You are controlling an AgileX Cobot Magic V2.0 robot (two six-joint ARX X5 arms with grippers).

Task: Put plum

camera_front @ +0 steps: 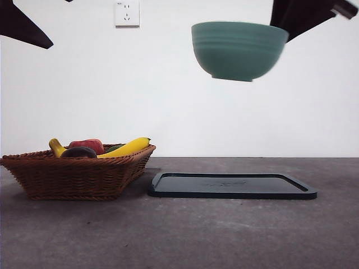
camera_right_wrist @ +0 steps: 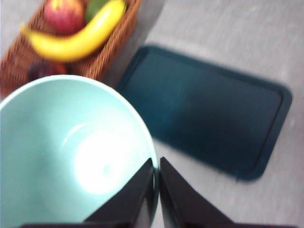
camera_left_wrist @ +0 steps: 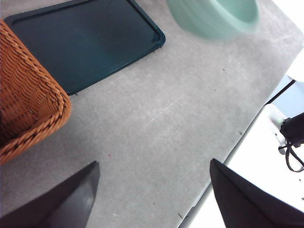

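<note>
The dark plum [camera_front: 79, 152] lies in the wicker basket [camera_front: 76, 178] at the left, at the front of the fruit; in the right wrist view the plum [camera_right_wrist: 43, 70] peeks out just past the bowl's rim. My right gripper [camera_right_wrist: 157, 178] is shut on the rim of a green bowl [camera_right_wrist: 66, 152], which hangs high in the air above the dark tray [camera_front: 231, 185]. The bowl [camera_front: 238, 50] is empty. My left gripper [camera_left_wrist: 154, 194] is open and empty, hovering over bare table beside the basket [camera_left_wrist: 26, 95].
The basket also holds a yellow banana [camera_front: 127, 148], a red apple-like fruit [camera_front: 88, 145] and something green [camera_front: 115, 147]. The flat dark tray [camera_left_wrist: 90, 42] lies right of the basket. A wall socket [camera_front: 127, 13] is on the white back wall.
</note>
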